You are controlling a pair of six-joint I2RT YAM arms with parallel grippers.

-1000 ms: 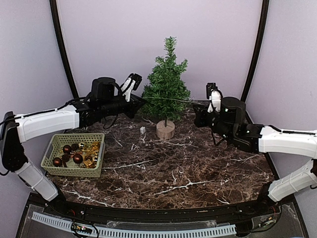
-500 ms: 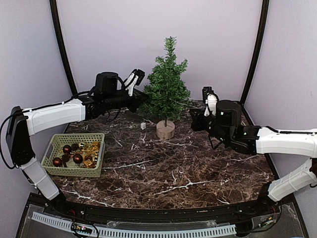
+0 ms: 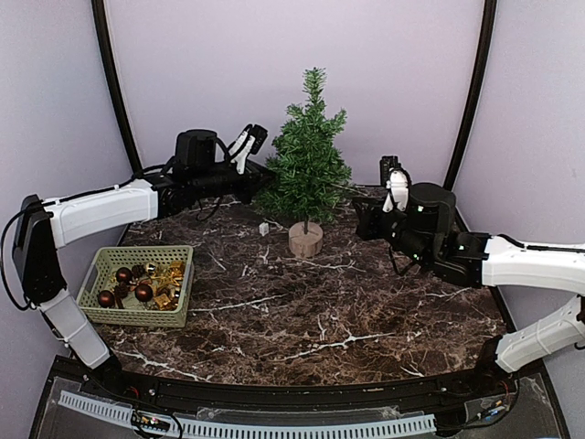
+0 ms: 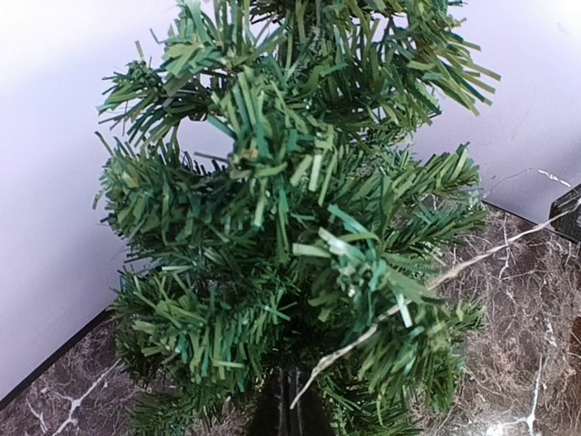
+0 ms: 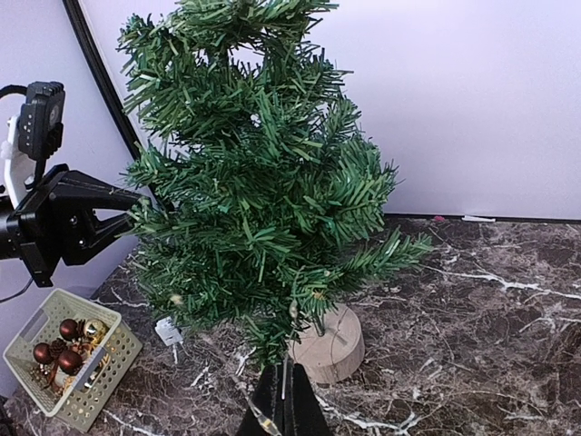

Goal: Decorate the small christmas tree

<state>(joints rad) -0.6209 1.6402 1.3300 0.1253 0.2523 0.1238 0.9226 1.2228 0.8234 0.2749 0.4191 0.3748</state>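
One bristly green small christmas tree [image 3: 308, 160], round pale wooden base [image 3: 305, 240].

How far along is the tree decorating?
Done: no baubles on the tree so far. In hand: the left gripper and right gripper are each shut on a thin wire stretched through the lower branches. Left: the baubles lie in the basket.

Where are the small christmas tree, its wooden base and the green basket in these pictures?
small christmas tree [image 3: 307, 174], top external view, middle of the foliage.
wooden base [image 3: 305, 240], top external view, side of the stump.
green basket [image 3: 132, 315], top external view, near wall.
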